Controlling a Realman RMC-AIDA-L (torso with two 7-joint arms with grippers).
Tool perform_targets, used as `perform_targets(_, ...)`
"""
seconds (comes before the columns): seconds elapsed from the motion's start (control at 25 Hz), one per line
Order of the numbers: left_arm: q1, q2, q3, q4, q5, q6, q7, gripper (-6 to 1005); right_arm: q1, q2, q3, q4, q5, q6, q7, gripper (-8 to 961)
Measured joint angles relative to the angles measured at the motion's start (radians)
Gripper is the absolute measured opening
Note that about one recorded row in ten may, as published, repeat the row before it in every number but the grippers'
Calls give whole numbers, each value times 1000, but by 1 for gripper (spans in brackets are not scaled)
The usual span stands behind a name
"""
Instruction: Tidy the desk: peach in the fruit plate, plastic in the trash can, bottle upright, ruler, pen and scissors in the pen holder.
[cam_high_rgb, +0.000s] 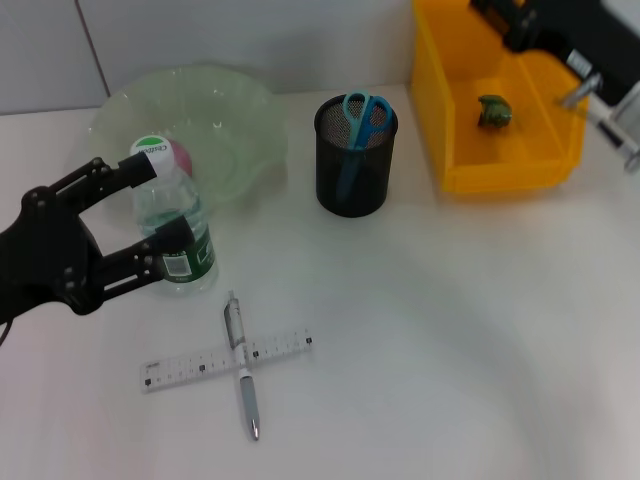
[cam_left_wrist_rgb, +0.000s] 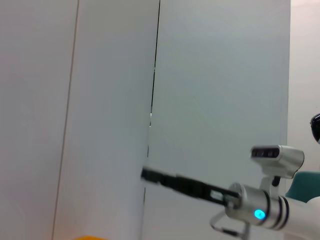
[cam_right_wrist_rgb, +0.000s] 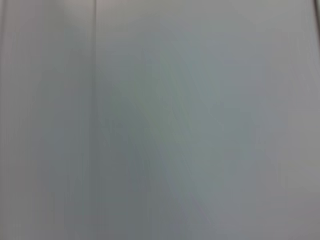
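Left end effector (cam_high_rgb: 150, 215) open and raised clear of upright bottle (cam_high_rgb: 172, 222) on table (cam_high_rgb: 430, 340), ruler (cam_high_rgb: 226, 359) and pen (cam_high_rgb: 241, 365) crossed just below; right end effector's state unclear.
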Motion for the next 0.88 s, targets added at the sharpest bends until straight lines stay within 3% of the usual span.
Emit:
perform_targets(0.2,-2,2,0,51,14,-3,-48,781,32,-46,29,89,-200,-205,353,608)
perform_targets(0.24,-2,3,5,76,25,-3,-67,781,33,-63,53,103,-307,-279,428,648)
perform_targets(0.28,-2,3,5,76,25,-3,-67,780,33,-63,53,103,-307,-279,428,689)
perform_targets(0.32,-1,3,8,91,34,-4,-76,780,27,-74,97,102,-409,-334,471,729)
perform_targets(0.4,1,3,11,126,64,-6,-98,779,24,-78,125,103,-460,-362,482,810)
perform_targets(0.48,-4,0,12,175,132,-15,-142,778,0,-89,290,102,-698,-468,486,811)
perform_targets(0.6,-10,2,13,184,151,-18,-165,776,-6,-89,324,95,-747,-479,485,812)
perform_targets(0.84,-24,2,15,268,254,-19,-291,773,0,-96,451,-13,-1104,-552,581,815)
perform_targets(0.88,-24,2,15,268,254,-19,-291,772,0,-96,451,-13,-1104,-552,581,815)
